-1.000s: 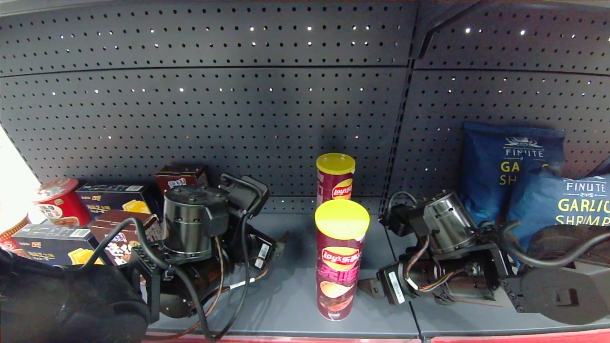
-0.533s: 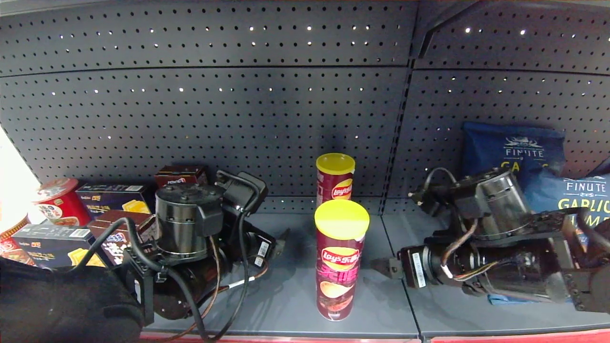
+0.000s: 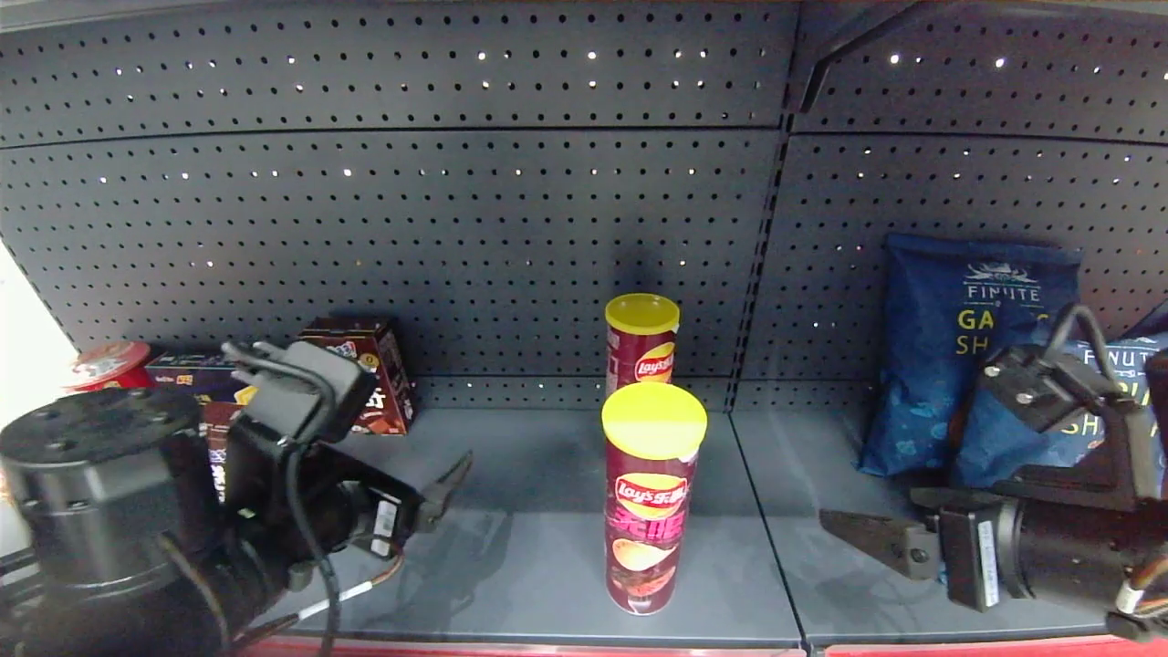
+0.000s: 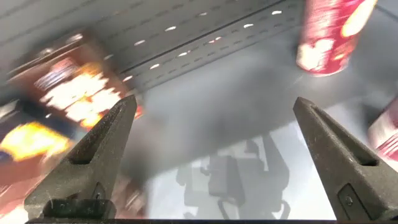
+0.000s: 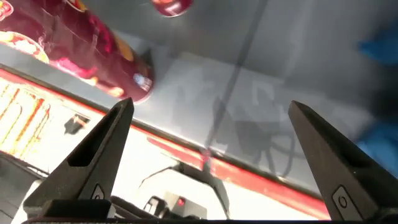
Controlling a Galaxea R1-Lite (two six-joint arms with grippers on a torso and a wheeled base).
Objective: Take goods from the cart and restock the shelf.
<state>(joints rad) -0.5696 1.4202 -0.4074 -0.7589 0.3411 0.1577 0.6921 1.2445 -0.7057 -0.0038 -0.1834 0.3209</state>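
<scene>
Two maroon chip cans with yellow lids stand upright on the grey shelf (image 3: 538, 547), the front can (image 3: 650, 497) ahead of the back can (image 3: 641, 342). My left gripper (image 3: 447, 484) hangs low over the shelf to the left of the front can, open and empty. In the left wrist view the left gripper (image 4: 214, 106) has its fingers wide apart, with the back can (image 4: 329, 31) beyond them. My right gripper (image 3: 835, 525) sits to the right of the front can, apart from it. It is open and empty in the right wrist view (image 5: 211, 107), with the front can (image 5: 81, 50) off to one side.
Brown and dark snack boxes (image 3: 360, 365) and a red noodle cup (image 3: 109, 363) crowd the shelf's left end. Blue snack bags (image 3: 967, 347) lean on the pegboard at the right. A red strip (image 5: 186, 146) marks the shelf's front edge.
Both arms have drawn back from the front can: the left gripper went left and toward the shelf's front, the right gripper went right. The cans have not moved.
</scene>
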